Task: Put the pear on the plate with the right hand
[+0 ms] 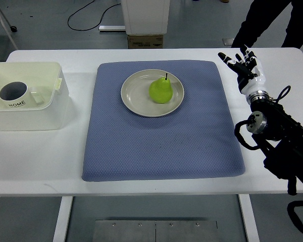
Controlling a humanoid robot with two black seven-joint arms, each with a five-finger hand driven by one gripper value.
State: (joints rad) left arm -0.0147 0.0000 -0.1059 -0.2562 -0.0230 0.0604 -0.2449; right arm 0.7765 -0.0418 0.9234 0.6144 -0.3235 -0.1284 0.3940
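The green pear (161, 91) sits on the beige plate (136, 98); the right hand (247, 70) hovers well apart, fingers (231, 61) spread, holding nothing.

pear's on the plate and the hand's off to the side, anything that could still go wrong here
1. The pear stands upright on the plate, stem up. A bump to the table could tip it, and it might roll toward the rim.
2. The right hand hangs open by the blue mat's far right corner. A careless retreat could catch the mat edge and shift the plate.
3. A person stands just behind that hand, so a backward swing risks contact.
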